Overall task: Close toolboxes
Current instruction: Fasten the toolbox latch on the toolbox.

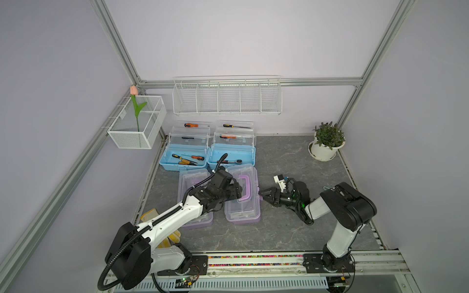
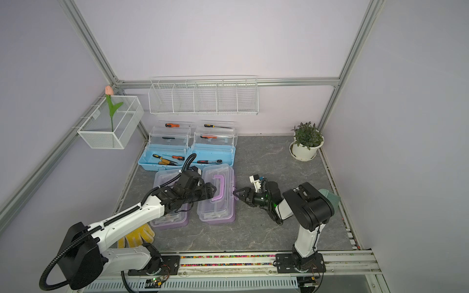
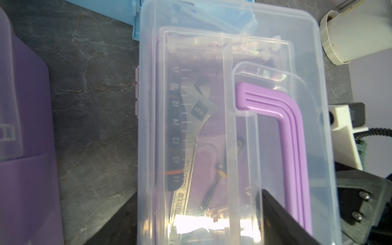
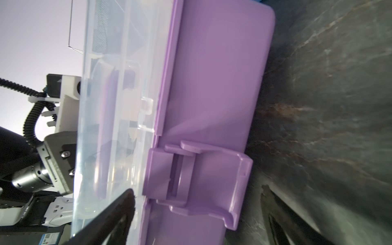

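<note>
Both open, my left gripper [image 1: 238, 194] had to hold the lid [image 3: 212, 53] flat while my right gripper [image 1: 261, 195] pushed the latch [image 4: 199, 180] shut.

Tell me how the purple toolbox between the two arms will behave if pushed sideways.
The purple toolbox probably slides rather than tips: it sits low and flat. The steel wrench inside likely adds weight and may shift. Its glossy clear lid looks slippery.

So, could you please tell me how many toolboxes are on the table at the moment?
4. The left blue toolbox and right blue toolbox stand open at the back; the left purple toolbox, partly covered, and right purple toolbox lie in front, lids down. No others show.
</note>
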Robot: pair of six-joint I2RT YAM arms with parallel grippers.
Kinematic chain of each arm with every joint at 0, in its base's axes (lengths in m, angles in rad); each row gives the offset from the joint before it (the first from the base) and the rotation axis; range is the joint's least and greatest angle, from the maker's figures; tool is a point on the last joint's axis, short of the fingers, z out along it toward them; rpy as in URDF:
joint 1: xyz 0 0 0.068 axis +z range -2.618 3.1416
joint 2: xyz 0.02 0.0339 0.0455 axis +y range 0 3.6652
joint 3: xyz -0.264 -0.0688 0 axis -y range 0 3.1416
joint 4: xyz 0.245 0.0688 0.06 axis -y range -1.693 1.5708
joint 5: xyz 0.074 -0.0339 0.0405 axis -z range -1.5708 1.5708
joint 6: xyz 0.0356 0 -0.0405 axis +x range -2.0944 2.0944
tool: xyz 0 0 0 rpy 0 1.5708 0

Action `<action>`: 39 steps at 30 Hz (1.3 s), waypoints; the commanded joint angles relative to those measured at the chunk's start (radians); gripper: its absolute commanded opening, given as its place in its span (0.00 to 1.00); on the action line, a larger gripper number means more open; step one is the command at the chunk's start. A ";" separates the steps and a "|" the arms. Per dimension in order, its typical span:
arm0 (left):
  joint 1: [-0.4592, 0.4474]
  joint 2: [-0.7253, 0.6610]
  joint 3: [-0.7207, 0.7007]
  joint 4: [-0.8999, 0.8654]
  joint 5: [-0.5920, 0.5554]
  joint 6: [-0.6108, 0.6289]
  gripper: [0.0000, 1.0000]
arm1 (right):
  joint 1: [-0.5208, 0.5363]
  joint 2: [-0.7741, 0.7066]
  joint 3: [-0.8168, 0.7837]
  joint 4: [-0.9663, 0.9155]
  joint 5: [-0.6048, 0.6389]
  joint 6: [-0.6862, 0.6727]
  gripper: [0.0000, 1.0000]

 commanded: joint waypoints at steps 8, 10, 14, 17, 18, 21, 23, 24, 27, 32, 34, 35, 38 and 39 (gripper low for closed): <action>0.011 0.045 -0.037 -0.127 0.002 -0.028 0.71 | 0.000 -0.016 0.001 0.099 -0.029 0.147 0.88; 0.010 0.053 -0.033 -0.130 0.001 -0.023 0.71 | -0.012 -0.046 -0.007 0.052 -0.030 0.123 0.88; 0.010 0.072 -0.021 -0.137 0.002 -0.014 0.70 | -0.027 -0.110 -0.015 -0.065 -0.025 0.062 0.87; 0.010 0.081 -0.010 -0.140 0.002 -0.008 0.70 | -0.027 -0.145 -0.010 -0.137 -0.020 0.023 0.86; 0.010 0.083 -0.004 -0.142 0.001 -0.006 0.70 | -0.027 -0.149 -0.009 -0.159 -0.018 0.012 0.86; 0.009 0.092 0.007 -0.149 0.002 0.001 0.70 | -0.026 -0.157 -0.009 -0.177 -0.014 0.003 0.86; 0.007 0.100 0.013 -0.152 0.001 0.003 0.70 | -0.026 -0.161 -0.009 -0.176 -0.016 0.004 0.85; 0.005 0.105 0.015 -0.158 -0.005 0.004 0.70 | -0.025 -0.166 -0.009 -0.174 -0.018 0.006 0.85; -0.010 0.128 0.041 -0.192 -0.037 0.013 0.70 | -0.024 -0.192 -0.008 -0.199 -0.021 -0.006 0.85; -0.038 0.166 0.075 -0.212 -0.057 0.022 0.70 | -0.021 -0.223 -0.005 -0.226 -0.018 -0.020 0.85; -0.045 0.184 0.087 -0.216 -0.059 0.025 0.70 | -0.018 -0.231 -0.003 -0.227 -0.017 -0.020 0.85; -0.048 0.189 0.089 -0.217 -0.058 0.025 0.70 | -0.018 -0.234 -0.002 -0.237 -0.014 -0.024 0.85; -0.055 0.202 0.096 -0.216 -0.061 0.028 0.70 | -0.015 -0.244 0.000 -0.264 -0.003 -0.045 0.85; -0.058 0.206 0.098 -0.220 -0.061 0.030 0.70 | -0.015 -0.248 0.000 -0.269 -0.001 -0.050 0.85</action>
